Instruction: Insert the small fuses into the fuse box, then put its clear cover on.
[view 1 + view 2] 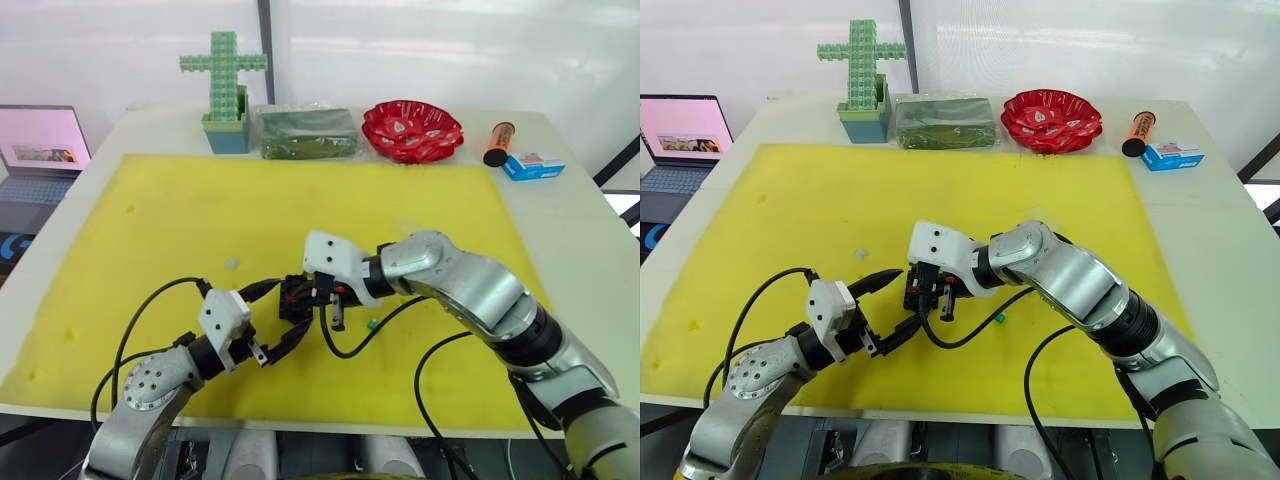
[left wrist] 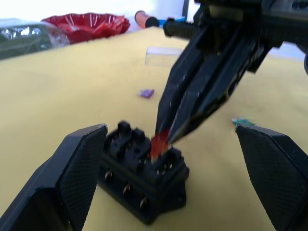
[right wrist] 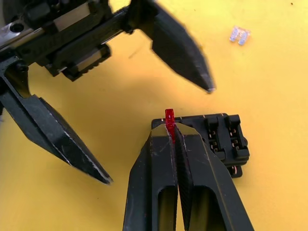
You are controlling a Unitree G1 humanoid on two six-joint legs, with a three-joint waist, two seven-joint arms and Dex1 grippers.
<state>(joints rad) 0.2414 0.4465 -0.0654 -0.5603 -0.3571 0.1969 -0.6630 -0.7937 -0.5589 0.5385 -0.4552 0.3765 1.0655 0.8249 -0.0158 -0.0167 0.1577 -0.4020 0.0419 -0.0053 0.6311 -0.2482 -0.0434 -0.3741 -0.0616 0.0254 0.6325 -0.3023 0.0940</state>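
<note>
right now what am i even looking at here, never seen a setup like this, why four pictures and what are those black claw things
It is a two-armed humanoid robot working over a yellow mat on a table. Two pictures come from cameras on its head, looking down over both arms. The other two come from a camera on each wrist, looking along that arm's black fingers.

The right gripper is shut on a tiny red fuse, holding it at the top of the black fuse box. The left gripper is open, its fingers on either side of the box.

On the mat also lie a purplish fuse, a green fuse, a whitish fuse and the clear cover.
</note>
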